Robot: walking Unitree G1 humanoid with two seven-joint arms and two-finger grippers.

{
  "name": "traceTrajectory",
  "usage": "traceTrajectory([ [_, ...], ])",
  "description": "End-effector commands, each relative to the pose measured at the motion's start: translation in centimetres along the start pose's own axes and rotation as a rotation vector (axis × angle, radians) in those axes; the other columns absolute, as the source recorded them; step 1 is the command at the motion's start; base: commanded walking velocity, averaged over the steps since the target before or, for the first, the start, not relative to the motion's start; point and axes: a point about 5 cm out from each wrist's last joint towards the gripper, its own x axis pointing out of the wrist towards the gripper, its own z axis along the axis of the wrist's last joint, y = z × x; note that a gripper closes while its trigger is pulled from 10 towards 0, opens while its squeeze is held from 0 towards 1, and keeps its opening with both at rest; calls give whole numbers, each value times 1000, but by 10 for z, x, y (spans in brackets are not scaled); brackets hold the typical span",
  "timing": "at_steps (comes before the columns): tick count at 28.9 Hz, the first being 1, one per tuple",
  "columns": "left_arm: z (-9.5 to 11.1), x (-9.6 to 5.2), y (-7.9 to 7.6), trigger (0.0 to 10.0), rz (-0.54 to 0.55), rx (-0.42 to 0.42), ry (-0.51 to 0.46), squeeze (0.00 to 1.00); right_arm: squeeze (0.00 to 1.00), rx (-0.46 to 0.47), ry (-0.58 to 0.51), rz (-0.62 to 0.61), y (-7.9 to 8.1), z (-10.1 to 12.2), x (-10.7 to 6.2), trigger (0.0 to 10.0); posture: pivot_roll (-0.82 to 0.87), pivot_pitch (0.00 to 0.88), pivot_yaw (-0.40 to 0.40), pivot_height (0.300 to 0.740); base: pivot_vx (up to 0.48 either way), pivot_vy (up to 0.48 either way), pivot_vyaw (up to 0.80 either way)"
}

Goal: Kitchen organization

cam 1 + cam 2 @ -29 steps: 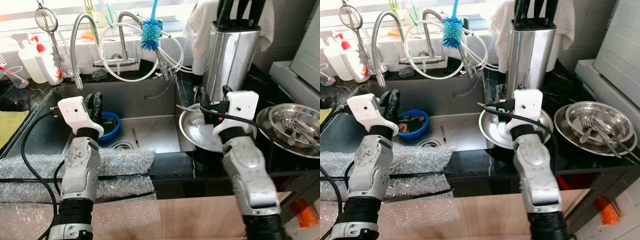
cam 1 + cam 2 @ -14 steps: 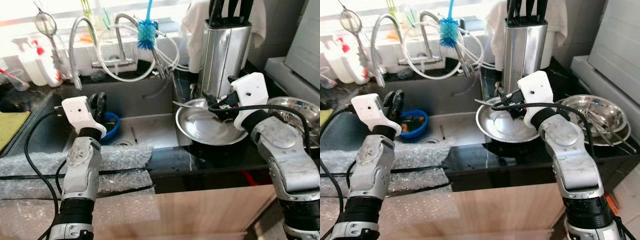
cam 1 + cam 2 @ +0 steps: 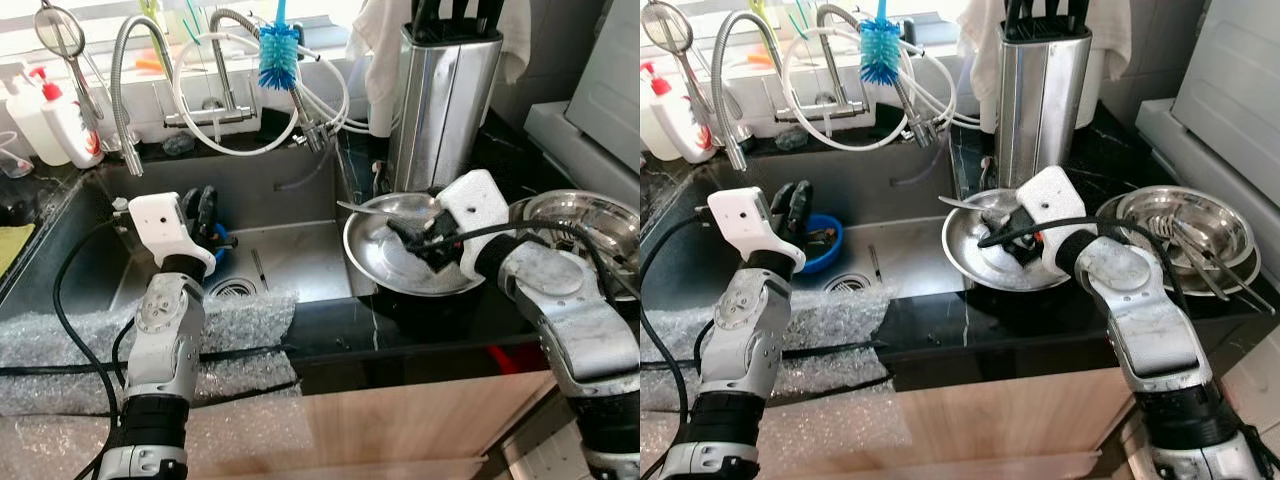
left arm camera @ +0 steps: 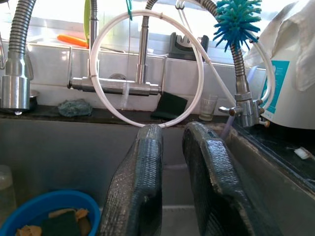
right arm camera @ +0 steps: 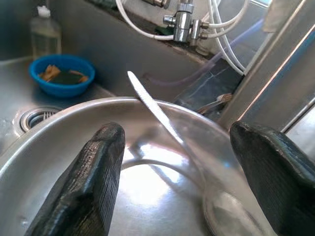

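Head views, right gripper (image 3: 1012, 235): hung over the steel bowl (image 3: 970, 262) on the black counter (image 3: 940, 325), just at the sink's (image 3: 290, 262) right edge.
Head views, spoon (image 3: 385, 212): lay across the bowl, handle pointing toward 10 o'clock over the rim.
Head views, left gripper (image 3: 205, 215): hovered above the sink, the blue bowl (image 3: 825, 240) just past it.
Head views, surroundings: knife block (image 3: 445, 95) at the bowl's 12 o'clock; stacked steel dishes (image 3: 1185, 235) at its 3 o'clock; bubble wrap (image 3: 130, 340) on the near sink edge.
Left wrist view: fingers (image 4: 140, 182) close together, a narrow slit between, holding nothing; faucet (image 4: 115, 86) and teal brush (image 4: 238, 17) beyond.
Right wrist view: fingers (image 5: 93, 172) spread wide, straddling the spoon (image 5: 155, 110) inside the bowl (image 5: 49, 147), not touching it.
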Motion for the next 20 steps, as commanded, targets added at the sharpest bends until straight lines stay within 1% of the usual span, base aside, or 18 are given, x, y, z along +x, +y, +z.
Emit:
traceTrajectory([
  [1,1,3,2,10000,0,-9,10,0,0,-21,3,25,-3,4,2,10000,-81,29,94,740,0,0,0],
  [2,1,3,2,10000,-2,-11,11,0,0,-43,31,43,-8,1,3,10000,-80,28,96,740,0,0,0],
  [5,1,3,1,10000,-5,-15,13,0,0,-71,55,62,-13,-2,5,10000,-77,29,98,740,0,0,0],
  [6,0,2,2,10000,-6,-18,15,0,0,-84,73,60,-20,-3,7,10000,-76,30,99,740,0,0,0],
  [7,0,2,2,10000,-6,-18,15,0,0,-84,73,60,-20,-3,7,10000,-76,30,99,740,0,0,0],
  [8,0,2,2,10000,-8,-22,18,0,0,-88,86,64,-24,-4,7,10000,-77,32,102,740,0,0,0],
  [10,0,2,2,10000,-13,-25,23,0,0,-111,107,88,-27,-7,9,10000,-76,33,106,740,0,0,0],
  [13,1,2,2,10000,-16,-25,22,0,0,-102,110,51,-35,-9,14,10000,-73,34,110,740,0,0,0],
  [15,1,3,2,10000,-17,-27,21,0,0,-86,94,50,-35,-7,16,10000,-71,34,110,740,0,0,0],
  [19,2,3,2,10000,-20,-26,20,0,0,-55,47,45,-37,-3,23,10000,-69,35,114,740,0,0,0],
  [20,3,3,2,10000,-22,-26,21,0,0,-33,21,37,-39,-3,28,10000,-68,35,119,740,0,0,0],
])
